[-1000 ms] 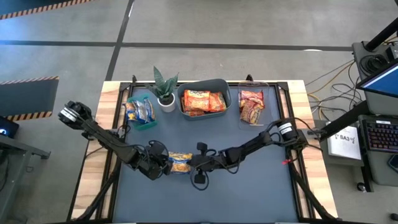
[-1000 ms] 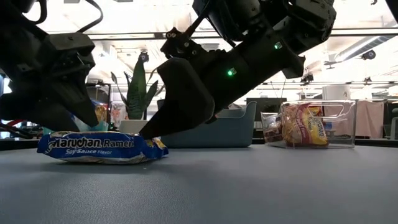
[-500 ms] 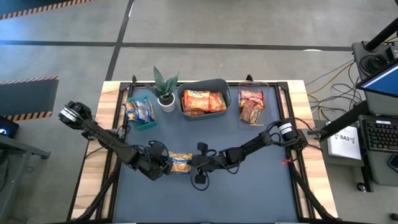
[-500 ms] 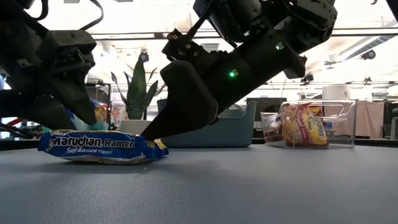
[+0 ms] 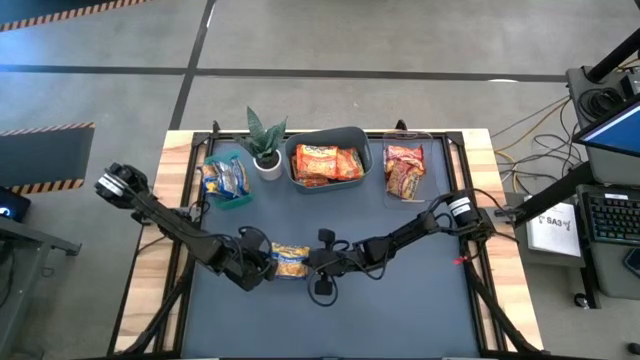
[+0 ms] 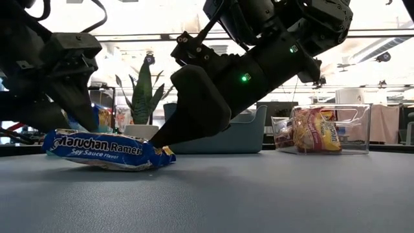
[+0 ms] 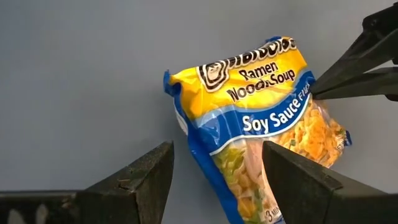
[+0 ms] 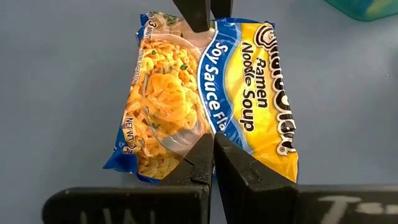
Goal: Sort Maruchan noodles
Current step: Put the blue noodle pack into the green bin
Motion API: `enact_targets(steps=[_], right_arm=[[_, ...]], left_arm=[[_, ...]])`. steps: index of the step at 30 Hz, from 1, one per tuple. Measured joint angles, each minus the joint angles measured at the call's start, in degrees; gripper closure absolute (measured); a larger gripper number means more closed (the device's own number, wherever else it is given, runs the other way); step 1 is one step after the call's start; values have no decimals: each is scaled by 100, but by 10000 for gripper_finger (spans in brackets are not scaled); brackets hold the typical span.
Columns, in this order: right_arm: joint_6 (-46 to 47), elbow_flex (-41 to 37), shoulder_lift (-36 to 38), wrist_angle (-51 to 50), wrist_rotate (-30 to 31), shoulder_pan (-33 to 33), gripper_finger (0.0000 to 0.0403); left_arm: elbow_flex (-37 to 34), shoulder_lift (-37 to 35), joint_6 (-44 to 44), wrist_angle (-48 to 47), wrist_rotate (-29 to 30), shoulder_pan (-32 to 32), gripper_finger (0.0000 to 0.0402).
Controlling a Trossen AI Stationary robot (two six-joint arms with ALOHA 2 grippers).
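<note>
One silver-blue-yellow Maruchan packet [image 5: 290, 260] lies on the dark mat between my two grippers. In the low view the packet [image 6: 107, 150] is tilted, with its left end raised and its right end on the mat. My left gripper [image 7: 214, 162] is open at the packet's left end, and that end reaches in between its fingers. My right gripper [image 8: 214, 149] is shut at the packet's right edge. Other packets sit sorted in three containers along the far edge. My left gripper stands with its open fingers on either side of the packet's left end [image 7: 249, 193]. One finger [image 7: 292, 180] overlaps that end, but I cannot tell whether it touches. My right gripper presses its shut fingertips [image 6: 158, 139] on the packet's right edge [image 8: 208, 127], slanting down from the table's right. That edge stays on the mat.
Along the far edge stand a teal tray of blue packets [image 5: 225, 178], a potted green plant [image 5: 267, 150], a grey bin of orange packets [image 5: 325, 162] and a clear box of red packets [image 5: 405, 170]. The near half of the mat [image 5: 400, 310] is bare.
The packet's left end has risen slightly off the mat and the packet now tilts. Its right end has stayed down under my right gripper's fingertips.
</note>
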State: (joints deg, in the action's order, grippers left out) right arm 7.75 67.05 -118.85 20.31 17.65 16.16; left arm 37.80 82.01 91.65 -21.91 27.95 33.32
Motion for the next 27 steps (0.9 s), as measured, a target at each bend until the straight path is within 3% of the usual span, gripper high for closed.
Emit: enact_targets(steps=[18, 27], right_arm=[[-38, -9, -4, 42, -4, -2, 394], [-33, -20, 127, -30, -24, 7, 394]], left_arm=[[-9, 661, 124, 759, 275, 0, 178], [-17, 593, 104, 747, 361, -4, 237]])
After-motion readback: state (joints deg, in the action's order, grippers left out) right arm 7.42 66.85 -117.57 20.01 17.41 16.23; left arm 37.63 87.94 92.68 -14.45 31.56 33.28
